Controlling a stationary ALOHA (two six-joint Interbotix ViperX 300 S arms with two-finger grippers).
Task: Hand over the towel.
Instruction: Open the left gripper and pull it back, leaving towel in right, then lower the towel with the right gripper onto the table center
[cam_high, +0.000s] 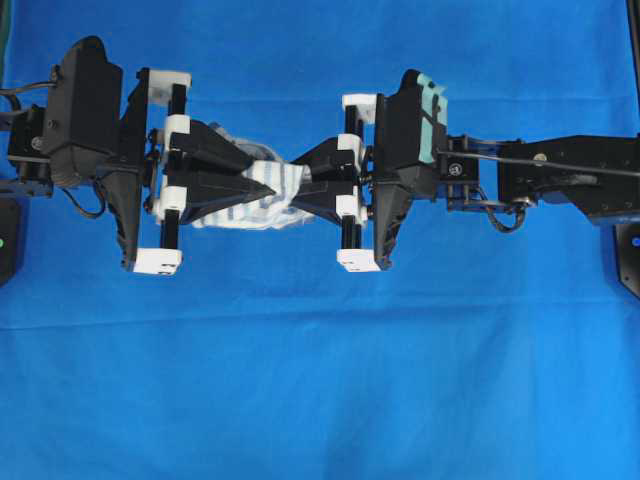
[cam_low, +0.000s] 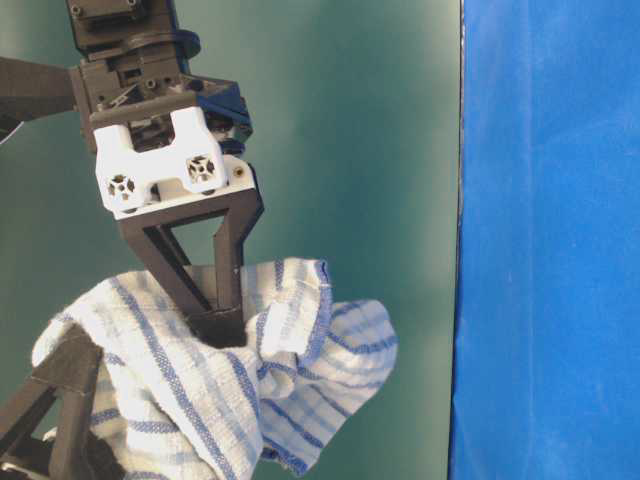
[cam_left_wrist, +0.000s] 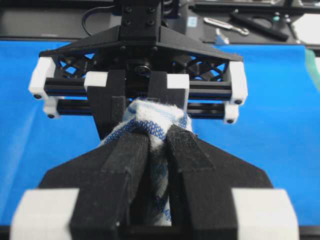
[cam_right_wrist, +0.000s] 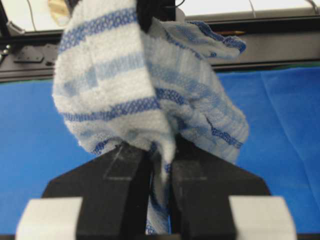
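The towel (cam_high: 283, 190), white with thin blue stripes, hangs in the air between my two grippers above the blue cloth. My left gripper (cam_high: 266, 178) is shut on one end of it; in the left wrist view the towel (cam_left_wrist: 156, 116) is pinched between my left gripper's (cam_left_wrist: 157, 142) two black fingers. My right gripper (cam_high: 303, 180) faces it tip to tip and is shut on the other end. In the right wrist view the towel (cam_right_wrist: 125, 85) bulges up out of my right gripper's (cam_right_wrist: 160, 156) closed jaws. The table-level view shows the towel (cam_low: 300, 350) bunched around black fingertips (cam_low: 222, 318).
A large plain blue cloth (cam_high: 320, 380) covers the table under both arms. Black arm bases stand at the far left (cam_high: 10, 240) and the far right (cam_high: 628, 255) edges. A green backdrop (cam_low: 380, 150) is behind the table.
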